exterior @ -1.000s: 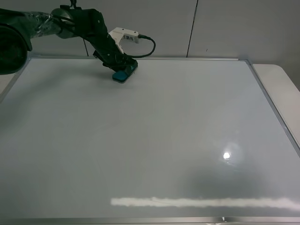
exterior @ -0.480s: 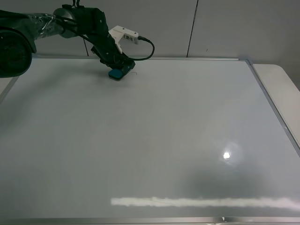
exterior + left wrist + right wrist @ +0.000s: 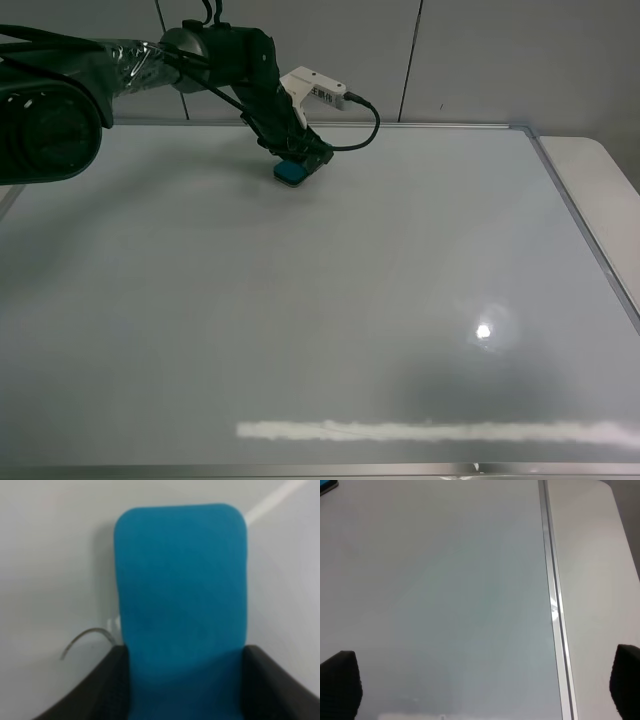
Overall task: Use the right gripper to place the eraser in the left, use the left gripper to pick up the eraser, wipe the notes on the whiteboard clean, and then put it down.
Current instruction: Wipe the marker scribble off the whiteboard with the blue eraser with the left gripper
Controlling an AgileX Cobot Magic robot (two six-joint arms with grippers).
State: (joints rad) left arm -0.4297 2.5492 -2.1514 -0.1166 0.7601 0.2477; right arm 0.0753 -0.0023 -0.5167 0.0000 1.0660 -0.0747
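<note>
Left wrist alone shows notes (image 3: 85, 640) beside the eraser (image 3: 182, 605) pinched by the left gripper (image 3: 185, 690).

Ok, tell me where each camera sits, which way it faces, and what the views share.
Exterior high: mounted above, looking down the whiteboard; shows the left gripper holding the eraser on the board.
Left wrist: on the left arm, facing down at the eraser between its fingers, beside a scribble remnant.
Right wrist: over the board's frame; its fingertips stand apart.
Shared: board, eraser.

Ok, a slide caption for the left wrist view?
Left gripper clamps the teal eraser flat on the whiteboard beside a leftover marker stroke.
</note>
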